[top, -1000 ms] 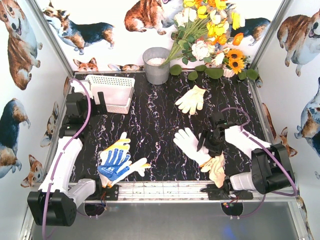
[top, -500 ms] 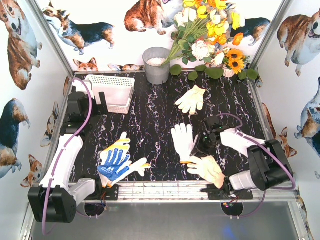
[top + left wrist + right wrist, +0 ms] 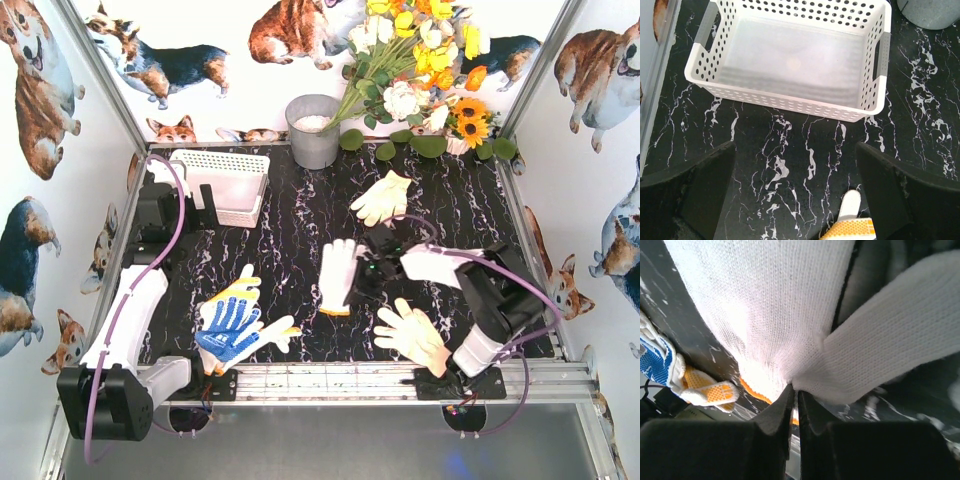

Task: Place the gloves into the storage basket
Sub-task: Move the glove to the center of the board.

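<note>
My right gripper (image 3: pixel 368 272) is shut on a white glove (image 3: pixel 338 276) with an orange cuff, at mid-table; in the right wrist view the jaws (image 3: pixel 795 390) pinch a fold of its knit (image 3: pixel 770 315). A peach-tan glove (image 3: pixel 412 336) lies at the front right. A cream glove (image 3: pixel 383 198) lies further back. A blue-patterned glove (image 3: pixel 228 328) and a yellow one (image 3: pixel 240 290) are piled at the front left. My left gripper (image 3: pixel 200 208) is open and holds nothing, just in front of the white storage basket (image 3: pixel 225 160), which shows nothing inside (image 3: pixel 785 102). A yellow-dotted fingertip (image 3: pixel 852 226) shows by its right finger.
A grey metal bucket (image 3: pixel 313 130) stands behind the basket's right end, with a bunch of flowers (image 3: pixel 420 70) at the back right. A metal rail (image 3: pixel 330 380) runs along the near edge. Patterned walls close in both sides.
My right gripper has shut on the white glove and carried it left toward mid-table, uncovering the peach-tan glove. The left arm has barely moved.
</note>
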